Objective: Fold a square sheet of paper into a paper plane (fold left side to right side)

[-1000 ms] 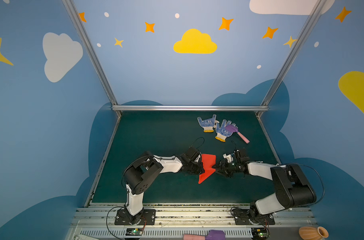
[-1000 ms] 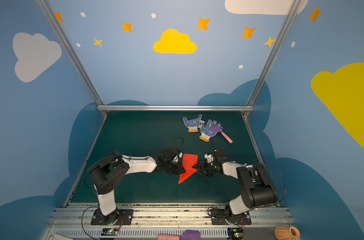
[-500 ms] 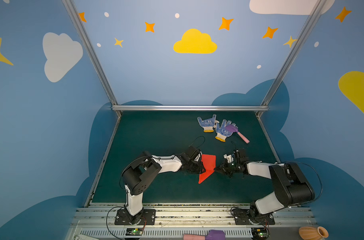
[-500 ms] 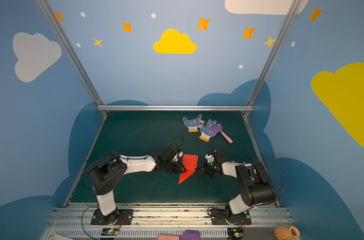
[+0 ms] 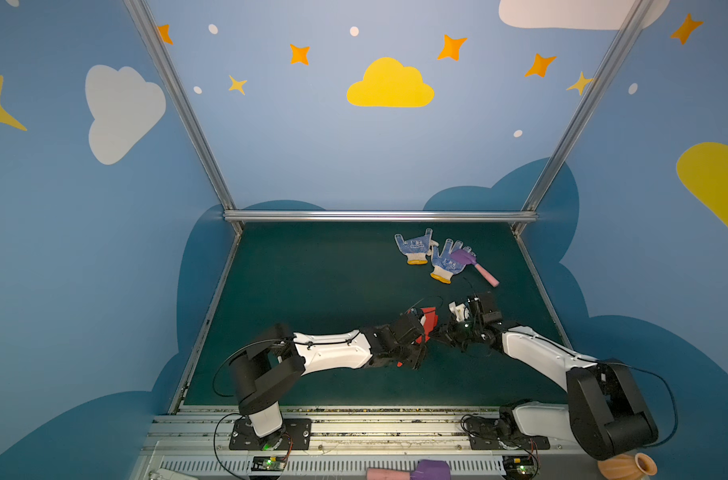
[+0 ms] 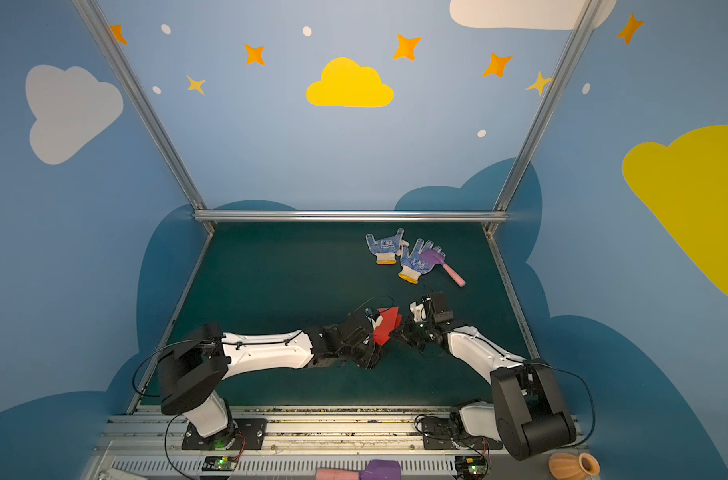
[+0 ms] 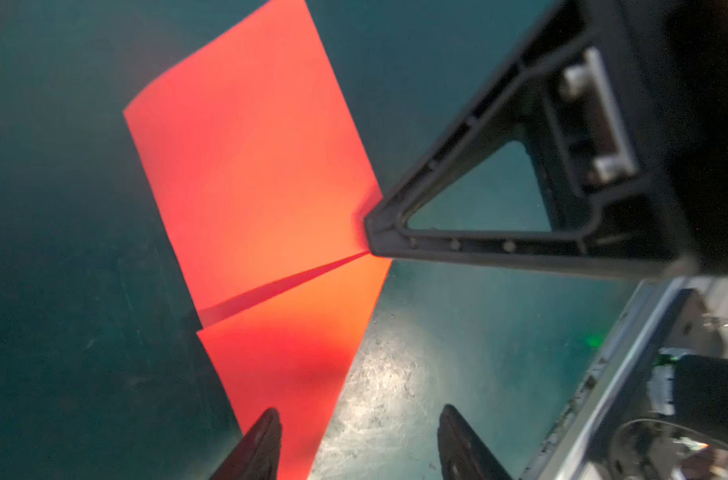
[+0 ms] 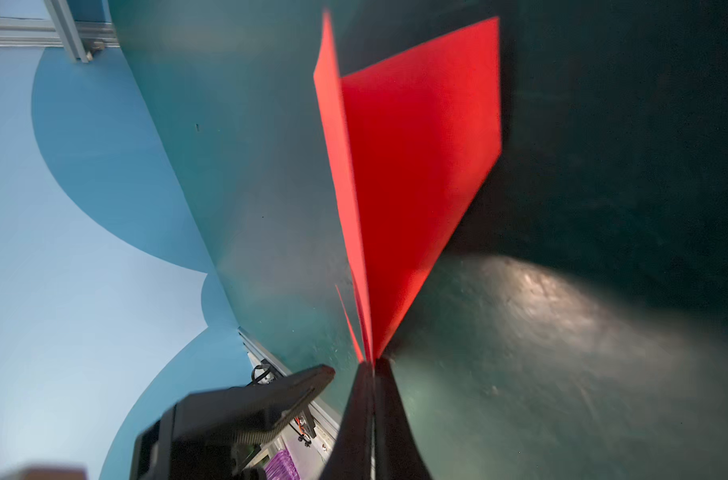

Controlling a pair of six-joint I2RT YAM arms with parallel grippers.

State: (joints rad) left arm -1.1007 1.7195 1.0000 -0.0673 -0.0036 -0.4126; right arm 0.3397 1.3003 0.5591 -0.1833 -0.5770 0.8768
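Note:
The square sheet of paper (image 7: 254,166) is bright red and folded into layers, one flap lifted off the green mat. In both top views only a small part of it (image 5: 430,318) (image 6: 388,323) shows between the two wrists. My right gripper (image 8: 372,363) is shut on the paper's (image 8: 416,166) near edge; its tip (image 7: 367,243) pinches the paper where the layers meet. My left gripper (image 7: 358,415) is open, one finger (image 7: 268,419) over the paper's narrow end, the other over bare mat. In a top view the left gripper (image 5: 416,357) covers most of the paper.
Two blue-dotted white gloves (image 5: 414,249) (image 5: 447,262) and a purple-and-pink hand tool (image 5: 476,266) lie at the back right of the mat. An orange vase (image 5: 626,465) and another such tool sit beyond the front metal rail (image 5: 374,432).
The left gripper has opened and let go of the paper, then moved right over it. The right gripper has shut on the paper's right edge. Less red shows from above.

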